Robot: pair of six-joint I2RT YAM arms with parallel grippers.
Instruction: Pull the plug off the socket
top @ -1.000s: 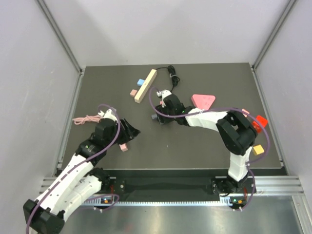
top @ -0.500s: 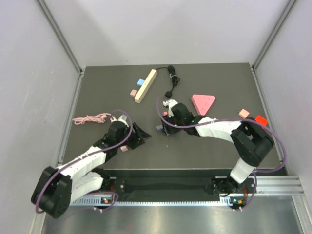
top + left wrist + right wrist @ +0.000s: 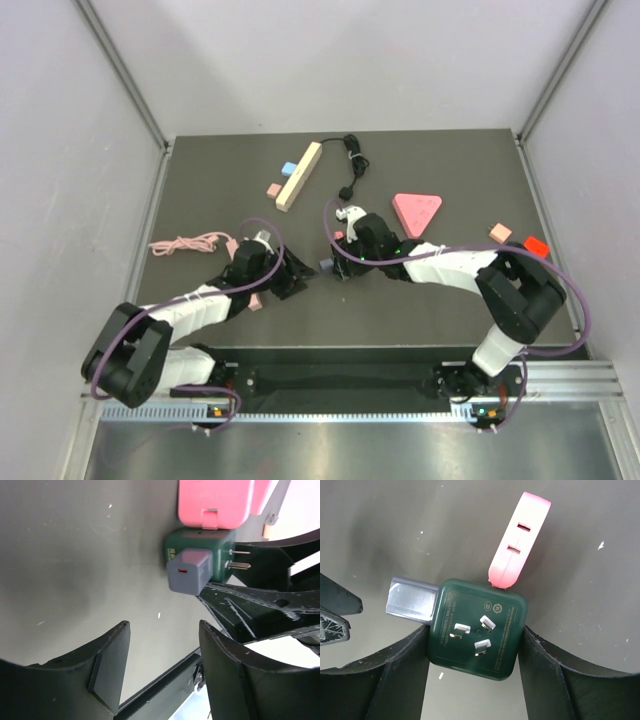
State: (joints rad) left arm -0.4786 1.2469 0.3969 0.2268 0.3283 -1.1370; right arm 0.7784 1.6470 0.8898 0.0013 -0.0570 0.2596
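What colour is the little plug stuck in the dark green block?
The plug is greyish lavender; the left wrist view shows it best.

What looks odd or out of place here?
Nothing damaged. The green adapter sits in the right end effector, prongs bare, with a grey plug and a pink piece sticking out of adjacent sides.

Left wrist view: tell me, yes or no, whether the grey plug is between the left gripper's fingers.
No, the grey plug, stuck in the green socket, lies beyond the tips of the open left gripper.
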